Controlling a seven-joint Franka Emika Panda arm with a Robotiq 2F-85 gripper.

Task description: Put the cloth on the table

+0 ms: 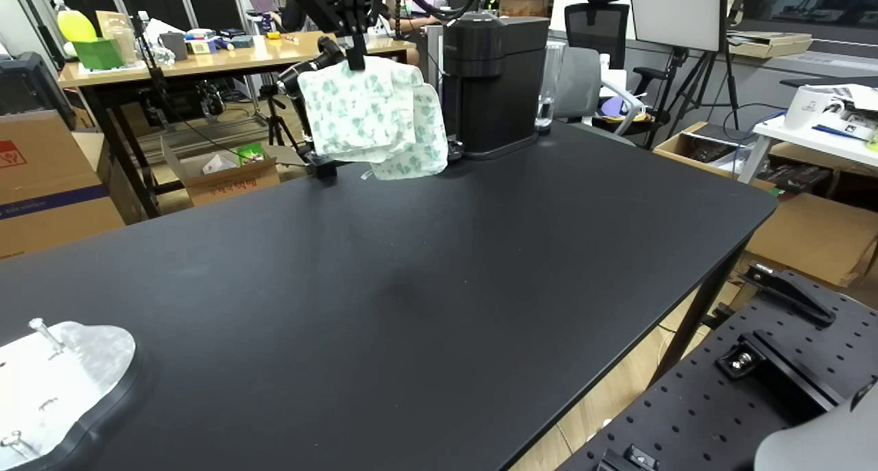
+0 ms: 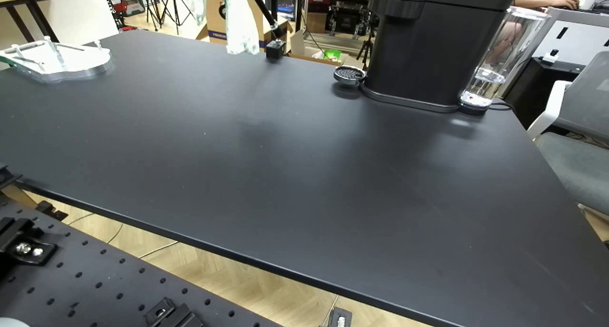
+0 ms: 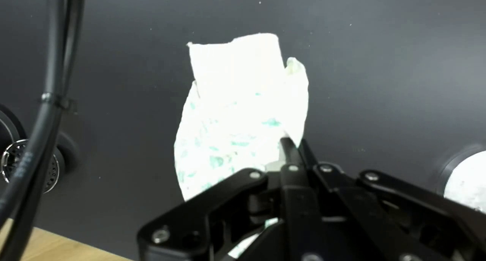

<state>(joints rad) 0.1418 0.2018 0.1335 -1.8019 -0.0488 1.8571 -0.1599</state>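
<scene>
One cloth [image 1: 363, 114] gripped, not yet laid down.
Hanging from the closed gripper [image 1: 356, 61] near 12 o'clock over the worktop [image 1: 439, 306] in an exterior view; seemingly past grasping, with lowering and release left.

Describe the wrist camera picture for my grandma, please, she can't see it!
A black robot hand pinches a white cloth with green leafy marks over a smooth black tabletop. Thick black cables run down the left side, and part of a white, rounded object shows at the right edge.
</scene>
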